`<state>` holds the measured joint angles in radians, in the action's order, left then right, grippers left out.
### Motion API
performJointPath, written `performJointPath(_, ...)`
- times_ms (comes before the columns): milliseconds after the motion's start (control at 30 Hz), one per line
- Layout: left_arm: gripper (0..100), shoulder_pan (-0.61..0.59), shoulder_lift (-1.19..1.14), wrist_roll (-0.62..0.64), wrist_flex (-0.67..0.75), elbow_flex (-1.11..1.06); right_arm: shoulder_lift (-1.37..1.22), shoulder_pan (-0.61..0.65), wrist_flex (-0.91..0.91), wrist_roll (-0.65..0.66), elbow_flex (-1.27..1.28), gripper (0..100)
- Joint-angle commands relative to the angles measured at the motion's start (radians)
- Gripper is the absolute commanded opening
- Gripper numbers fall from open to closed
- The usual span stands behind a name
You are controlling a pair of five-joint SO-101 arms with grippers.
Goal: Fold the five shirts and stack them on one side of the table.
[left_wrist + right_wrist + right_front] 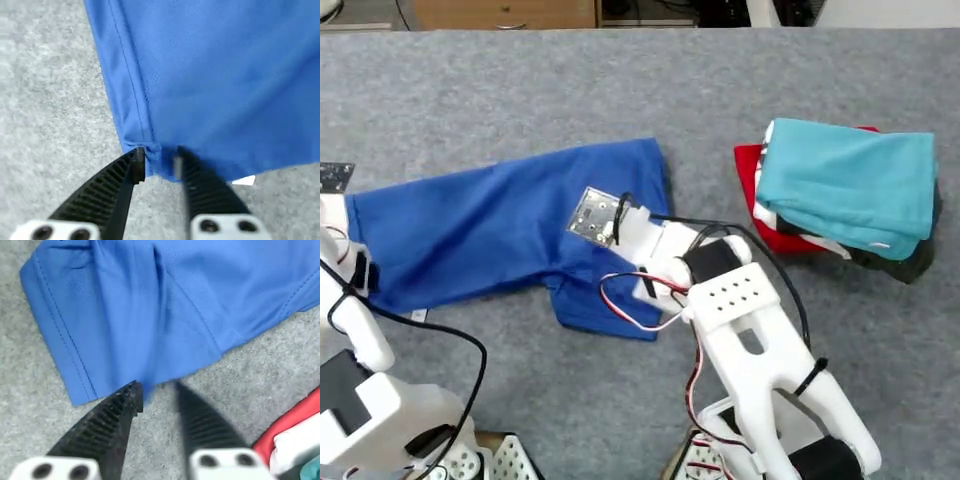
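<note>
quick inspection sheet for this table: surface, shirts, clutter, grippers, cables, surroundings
surface: grey felt table
job's things: blue shirt spread out; folded stack on the right, teal shirt on top
clutter: nothing seen
grippers: left gripper open at the blue shirt's hem corner; right gripper open at its edge
cables: red and white wires loop over the blue shirt by the right arm
surroundings: wooden furniture beyond the table's far edge

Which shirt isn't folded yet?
The royal-blue fabric shirt, spread out flat on the grey table. The folded teal fabric shirt and the red fabric shirt under it sit stacked at the high view's right.
</note>
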<state>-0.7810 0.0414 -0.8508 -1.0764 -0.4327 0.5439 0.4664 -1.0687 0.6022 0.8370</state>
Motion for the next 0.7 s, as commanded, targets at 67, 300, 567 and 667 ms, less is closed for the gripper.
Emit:
performJointPath(67, 17, -0.02, 0.01, 0.058, -0.087, 0.146, 0.027, 0.033, -0.051, 0.028, -0.122, 24.6)
performJointPath(300, 4, -0.008, 0.001, 0.255, -0.107, 0.325, -0.107, 0.03, 0.055, -0.04, -0.314, 3.4)
performJointPath(567, 2, 0.127, -0.096, 0.423, -0.066, 0.387, -0.684, 0.033, 0.072, -0.176, -0.76, 0.5)
performJointPath(667, 2, 0.146, -0.147, 0.423, -0.1, 0.404, -0.905, 0.053, -0.012, -0.207, -0.981, 0.5)
